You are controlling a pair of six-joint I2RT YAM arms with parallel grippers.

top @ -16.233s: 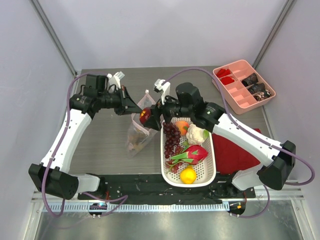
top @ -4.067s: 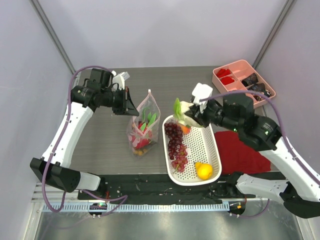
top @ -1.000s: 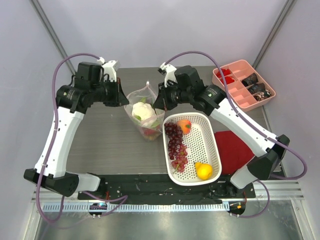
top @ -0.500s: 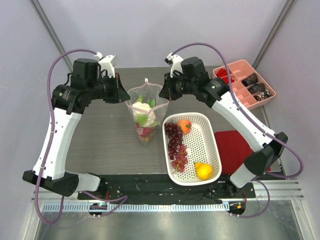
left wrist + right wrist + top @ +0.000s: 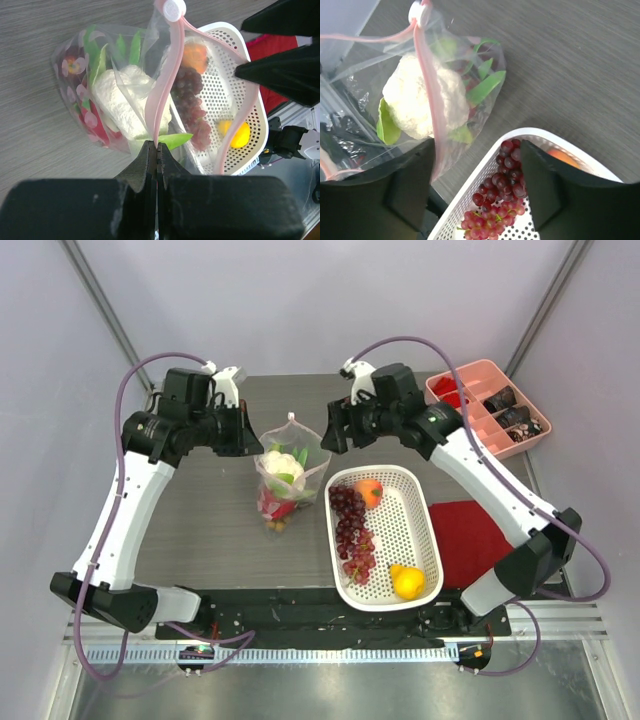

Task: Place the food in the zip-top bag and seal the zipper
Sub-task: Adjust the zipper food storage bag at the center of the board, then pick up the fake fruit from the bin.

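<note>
The zip-top bag hangs upright over the table, mouth up, with my left gripper shut on its rim. In the left wrist view the left gripper pinches the pink zipper. Inside the bag lie a white bulb, green leaves and red fruit. My right gripper stands open beside the bag's other edge, nothing between its fingers; the zipper runs just beside one. Purple grapes, an orange and a lemon lie in the white basket.
A folded red cloth lies right of the basket. A pink divided tray sits at the back right corner. Both arms reach over the table's middle, with grey walls on both sides.
My right gripper has opened and let go of the bag's rim. The bag, held spread between both grippers before, now hangs from the left gripper alone and sags lower.
</note>
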